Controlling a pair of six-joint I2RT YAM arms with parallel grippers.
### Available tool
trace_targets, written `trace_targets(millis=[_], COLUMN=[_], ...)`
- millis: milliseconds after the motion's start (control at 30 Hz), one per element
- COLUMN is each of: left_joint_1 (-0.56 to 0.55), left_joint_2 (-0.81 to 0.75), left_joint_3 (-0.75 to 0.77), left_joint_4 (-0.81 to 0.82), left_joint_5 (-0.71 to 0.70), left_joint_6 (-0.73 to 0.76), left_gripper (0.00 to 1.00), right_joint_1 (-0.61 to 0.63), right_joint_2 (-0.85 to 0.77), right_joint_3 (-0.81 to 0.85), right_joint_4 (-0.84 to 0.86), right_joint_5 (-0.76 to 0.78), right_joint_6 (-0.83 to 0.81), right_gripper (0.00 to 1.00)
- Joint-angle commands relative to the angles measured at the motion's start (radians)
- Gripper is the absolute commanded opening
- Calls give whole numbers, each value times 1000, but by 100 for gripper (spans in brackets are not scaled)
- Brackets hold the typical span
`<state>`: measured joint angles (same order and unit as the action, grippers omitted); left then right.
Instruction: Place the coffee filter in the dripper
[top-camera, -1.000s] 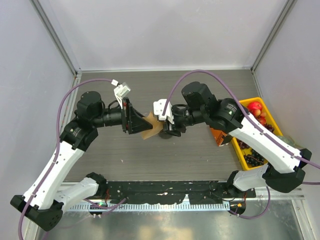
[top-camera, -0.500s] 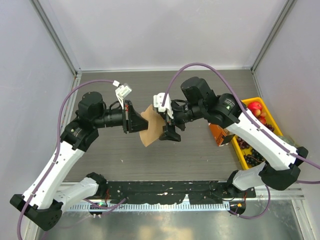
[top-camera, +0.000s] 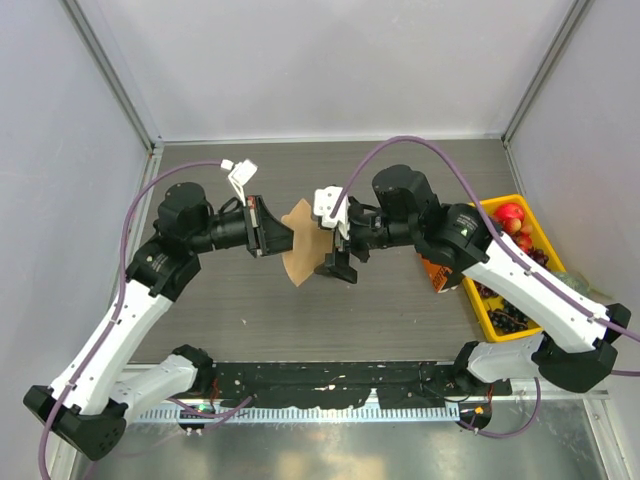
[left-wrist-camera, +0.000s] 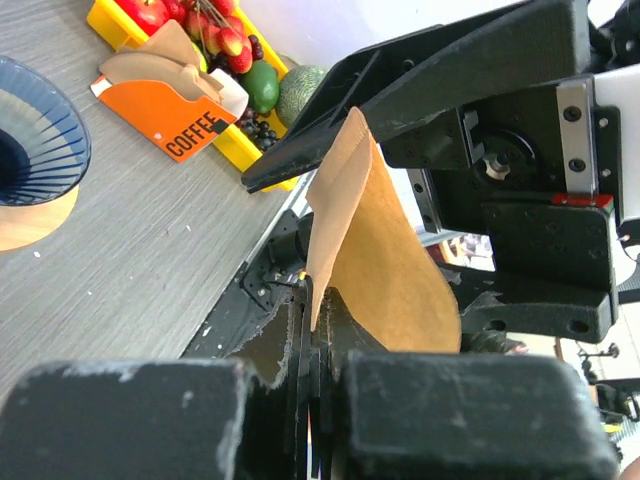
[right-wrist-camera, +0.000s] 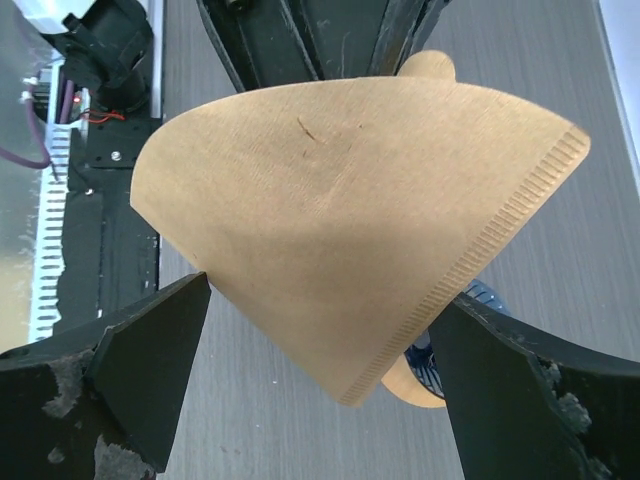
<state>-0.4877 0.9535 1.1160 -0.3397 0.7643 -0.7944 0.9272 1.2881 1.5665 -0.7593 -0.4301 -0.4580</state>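
Note:
The coffee filter (top-camera: 298, 248), a tan paper fan, hangs in the air between the two arms. My left gripper (top-camera: 266, 228) is shut on one edge of it. In the left wrist view the jaws (left-wrist-camera: 318, 330) pinch the coffee filter (left-wrist-camera: 380, 250) edge-on. My right gripper (top-camera: 337, 243) stands open around the filter's far side. Its fingers (right-wrist-camera: 150, 345) flank the filter (right-wrist-camera: 350, 200) without touching it. The dripper (left-wrist-camera: 30, 150), dark blue and ribbed with a wooden ring, sits on the table below. A sliver of the dripper (right-wrist-camera: 430, 385) peeks out behind the filter; the top view hides it.
An orange box (top-camera: 438, 272) marked COFFEE (left-wrist-camera: 175, 110) stands right of the arms. Beside it is a yellow tray (top-camera: 478, 305) holding fruit. Grey walls close off the table on three sides.
The left gripper has closed on the filter and the right gripper has opened wide and let it go. The filter has shifted a little away from the dripper.

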Motion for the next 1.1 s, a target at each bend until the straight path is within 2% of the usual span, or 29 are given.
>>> trace_targets(millis=[0,300,567,767,1067], left_joint_1=[21,37,40,46,44], left_joint_2=[4,16,14,21,22], left_joint_3=[-24,-44,-58,-55,-61], left_joint_4=[73,139,145,171,160], left_joint_5=[3,76,107,116,107], left_joint_6=[-86,-144,-141,-170,-175], left_gripper=[0,0,0,0,0], right_joint_1=[22,39,41,41,42], right_joint_2=[8,-13,-10,5,28], right_joint_3=[12,3,18,33,59], right_joint_4=[64,-2,-69,-104,-22], right_joint_5=[99,152,146,174,171], right_joint_6=[-46,-221,-286,-266,-191], right_gripper=[96,95,95,95,97])
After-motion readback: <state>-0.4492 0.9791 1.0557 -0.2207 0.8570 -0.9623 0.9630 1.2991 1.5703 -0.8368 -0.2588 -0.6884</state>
